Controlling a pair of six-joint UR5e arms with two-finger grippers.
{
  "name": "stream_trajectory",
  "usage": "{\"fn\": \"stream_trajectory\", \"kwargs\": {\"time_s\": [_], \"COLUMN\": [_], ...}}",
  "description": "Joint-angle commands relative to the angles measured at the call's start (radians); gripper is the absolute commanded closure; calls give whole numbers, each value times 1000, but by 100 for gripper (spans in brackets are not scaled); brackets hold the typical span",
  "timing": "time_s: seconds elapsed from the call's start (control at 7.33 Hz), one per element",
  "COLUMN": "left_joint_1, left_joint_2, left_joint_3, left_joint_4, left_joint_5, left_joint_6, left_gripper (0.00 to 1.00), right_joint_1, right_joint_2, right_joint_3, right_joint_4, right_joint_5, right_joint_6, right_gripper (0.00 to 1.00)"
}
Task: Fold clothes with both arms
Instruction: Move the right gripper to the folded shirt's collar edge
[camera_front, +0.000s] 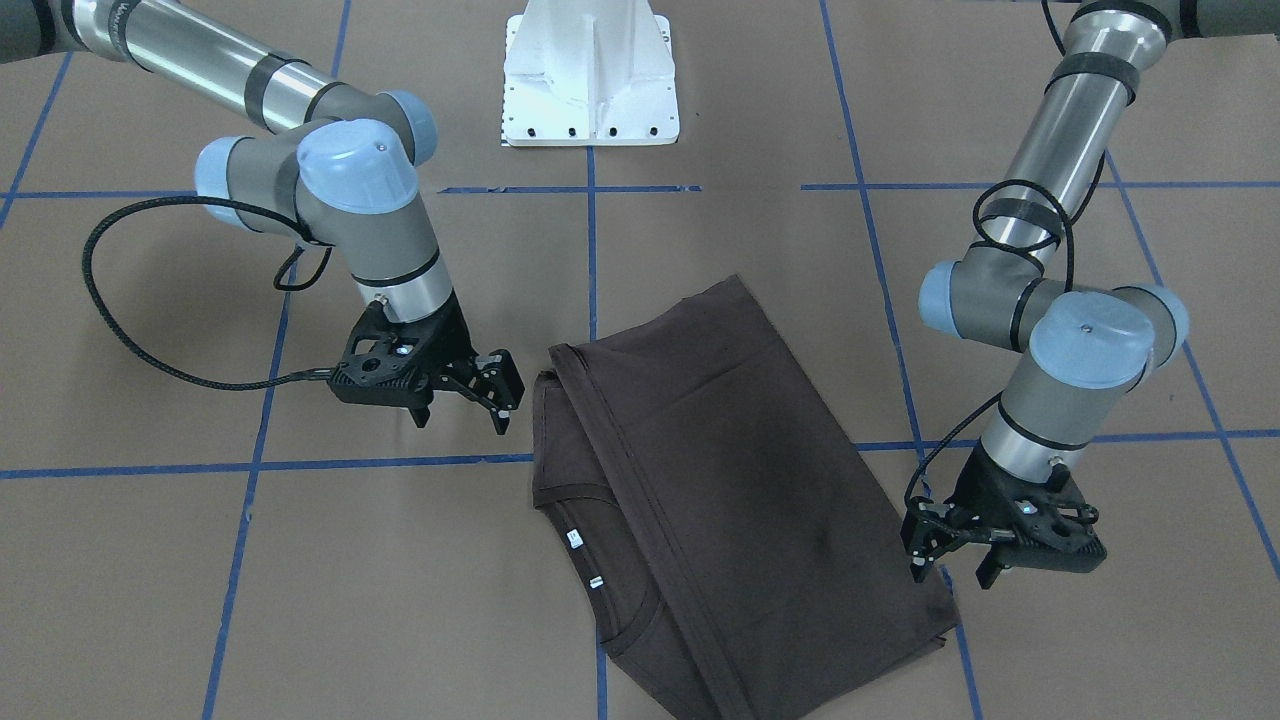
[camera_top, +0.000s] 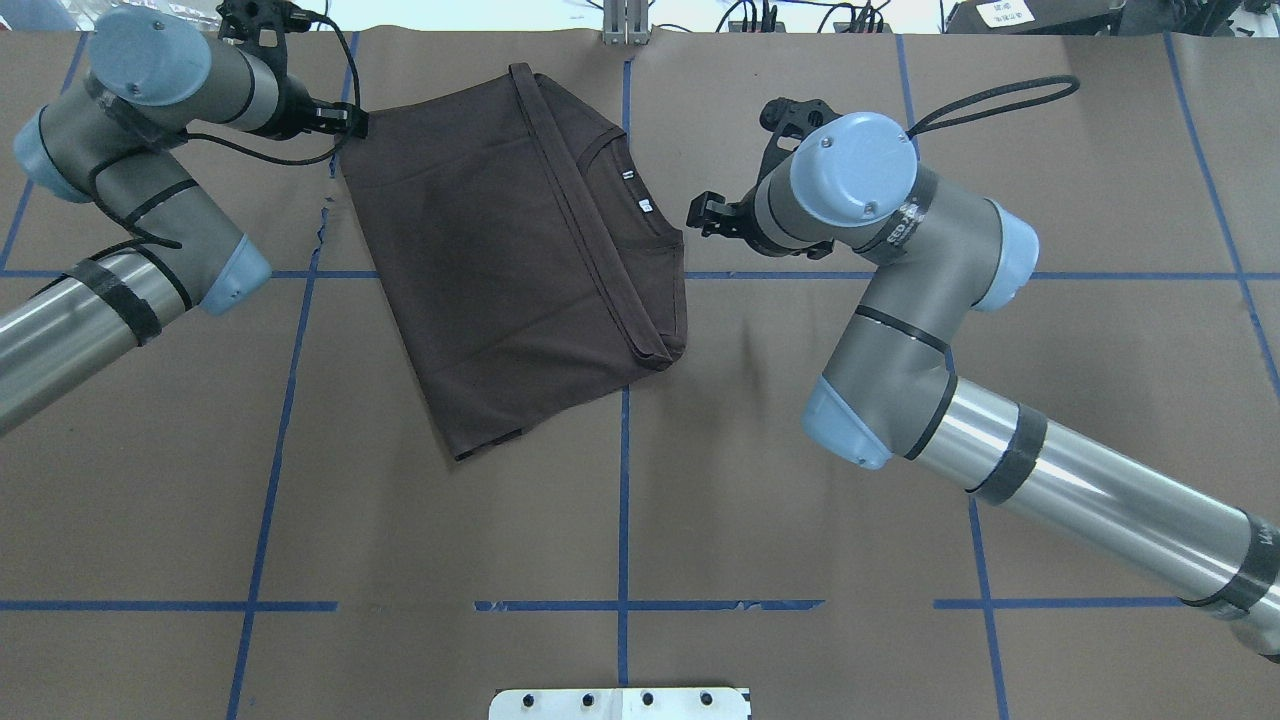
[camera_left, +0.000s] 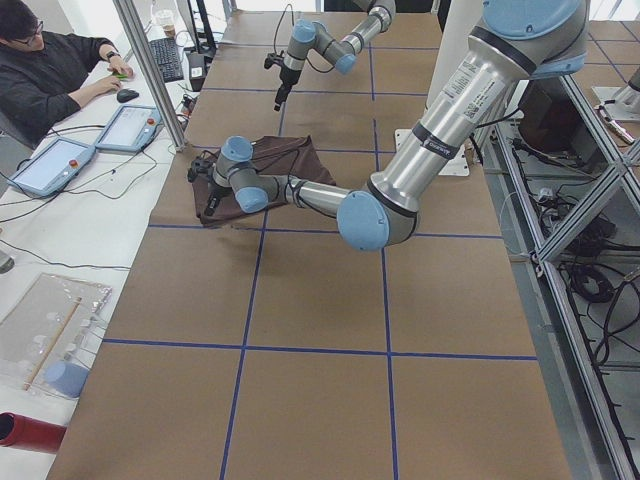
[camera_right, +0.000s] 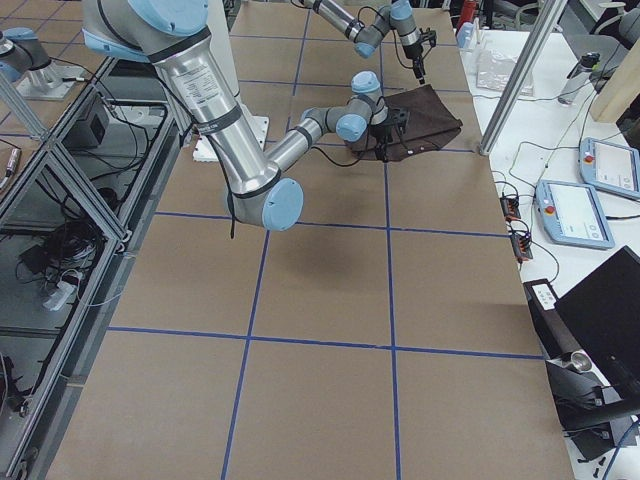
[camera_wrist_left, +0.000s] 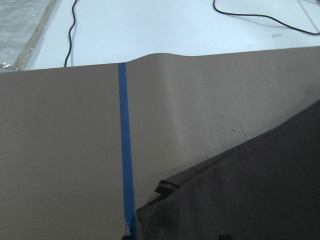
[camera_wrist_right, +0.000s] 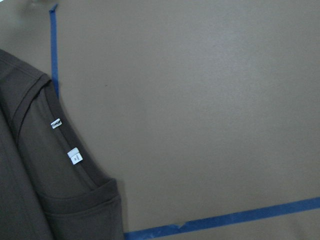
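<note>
The dark brown T-shirt (camera_front: 720, 480) lies folded flat on the brown table, its collar and white neck tags (camera_front: 575, 538) showing. In the overhead view (camera_top: 500, 270) it sits between the two arms. My left gripper (camera_front: 915, 550) is open and empty, just beside the shirt's far corner; it also shows in the overhead view (camera_top: 352, 120). My right gripper (camera_front: 503, 393) is open and empty, a short way from the collar side; it also shows in the overhead view (camera_top: 703, 214). The left wrist view shows that shirt corner (camera_wrist_left: 240, 195). The right wrist view shows the collar and tags (camera_wrist_right: 74, 156).
The white base block (camera_front: 590, 75) stands at the robot's side of the table. Blue tape lines (camera_top: 623, 500) grid the brown cover. An operator (camera_left: 50, 70) sits at a side desk with tablets (camera_left: 130, 125) beyond the table's far edge.
</note>
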Motion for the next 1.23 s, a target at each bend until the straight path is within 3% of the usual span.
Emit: {"fn": "stream_trajectory", "kwargs": {"time_s": [0.0, 0.14, 0.55, 1.09], "left_joint_1": [-2, -1, 3, 3], "left_joint_2": [20, 20, 28, 31], "left_joint_3": [-40, -41, -41, -41], "left_joint_4": [-12, -12, -12, -12], "left_joint_5": [-27, -28, -27, -27], "left_joint_6": [-2, -5, -5, -2], "left_gripper": [0, 0, 0, 0], "right_joint_1": [-58, -64, -86, -110], "right_joint_2": [103, 120, 165, 163], "right_joint_3": [-119, -150, -228, -265], "right_joint_4": [-2, -2, -4, -4], "right_joint_5": [-58, -63, -98, -165], "right_joint_6": [42, 42, 36, 32], "right_gripper": [33, 46, 47, 49]}}
